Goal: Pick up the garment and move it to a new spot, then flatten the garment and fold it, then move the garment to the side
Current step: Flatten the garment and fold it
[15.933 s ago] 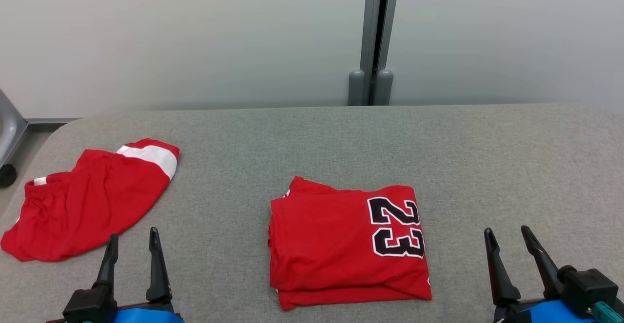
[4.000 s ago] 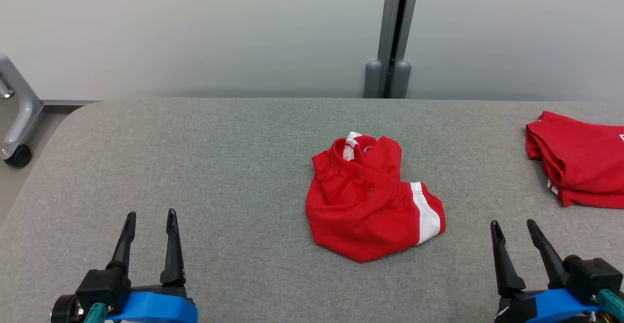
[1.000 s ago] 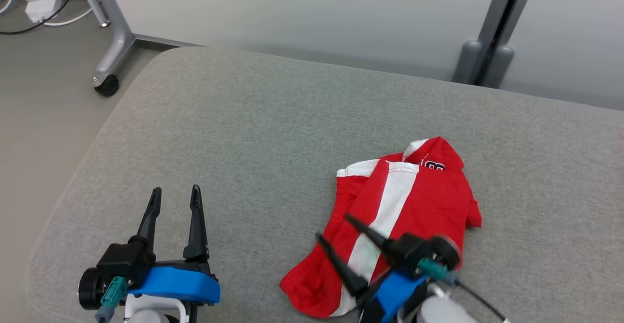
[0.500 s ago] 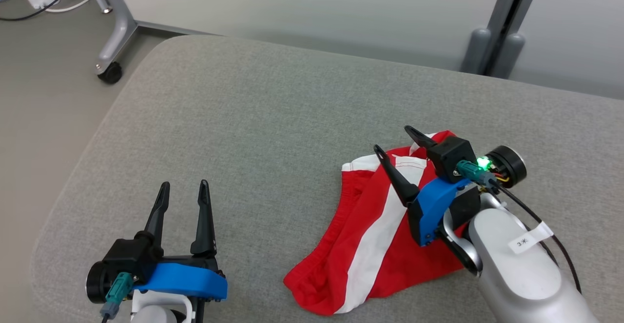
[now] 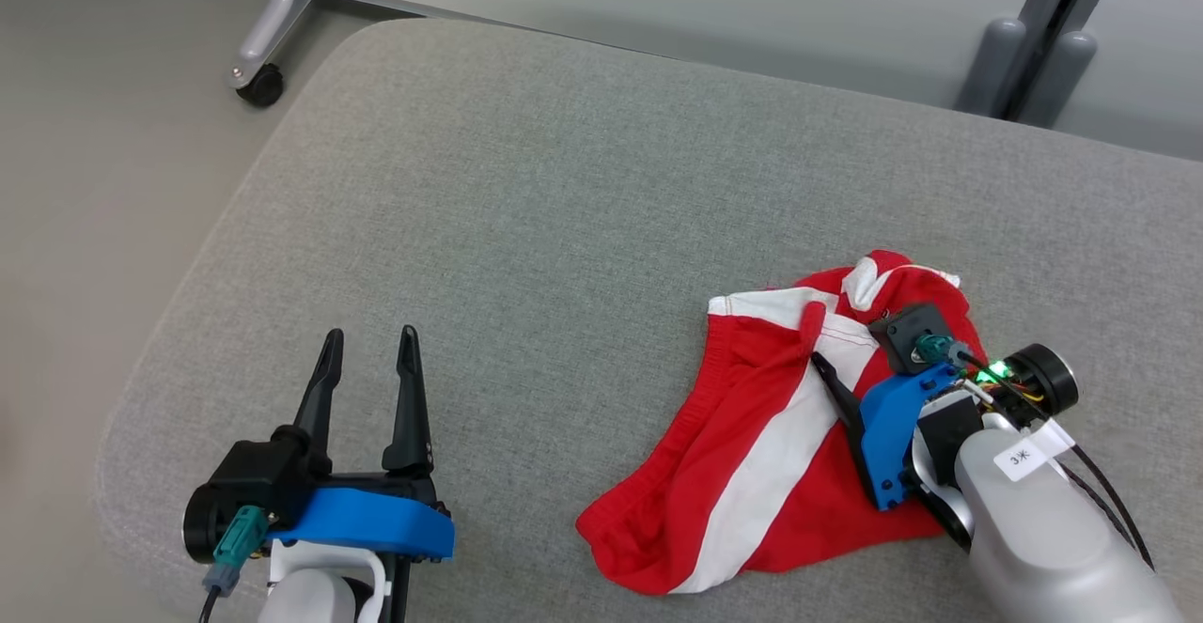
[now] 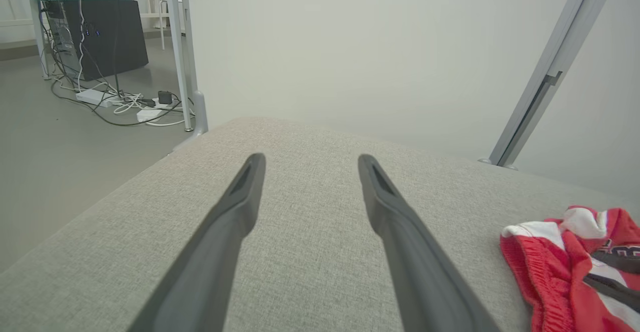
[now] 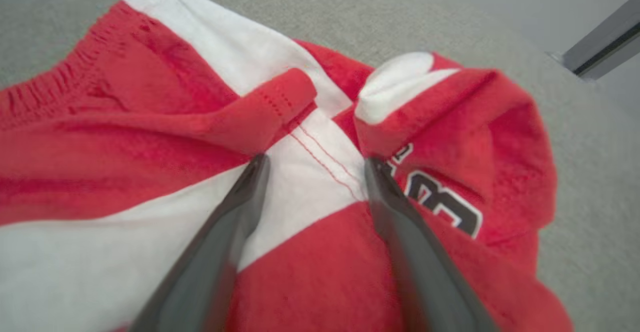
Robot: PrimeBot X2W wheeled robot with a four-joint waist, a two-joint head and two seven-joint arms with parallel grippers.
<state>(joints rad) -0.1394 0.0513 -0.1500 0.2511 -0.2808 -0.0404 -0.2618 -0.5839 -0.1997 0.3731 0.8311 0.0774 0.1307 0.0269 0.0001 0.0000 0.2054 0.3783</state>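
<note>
The garment (image 5: 695, 454), red shorts with a white stripe, is lying crumpled on the grey desk (image 5: 564, 181), toward its right and near side in the head view. The right gripper (image 7: 315, 160) is standing directly over it with its fingers spread. The tips are pointing down at the white stripe, just beside a folded red hem and a black printed number (image 7: 440, 202). No cloth is being pinched between them, and whether the tips are touching the fabric cannot be told. The left gripper (image 5: 370, 332) is hovering over bare desk, well apart from the garment on its left. Its fingers are also spread and holding nothing.
</note>
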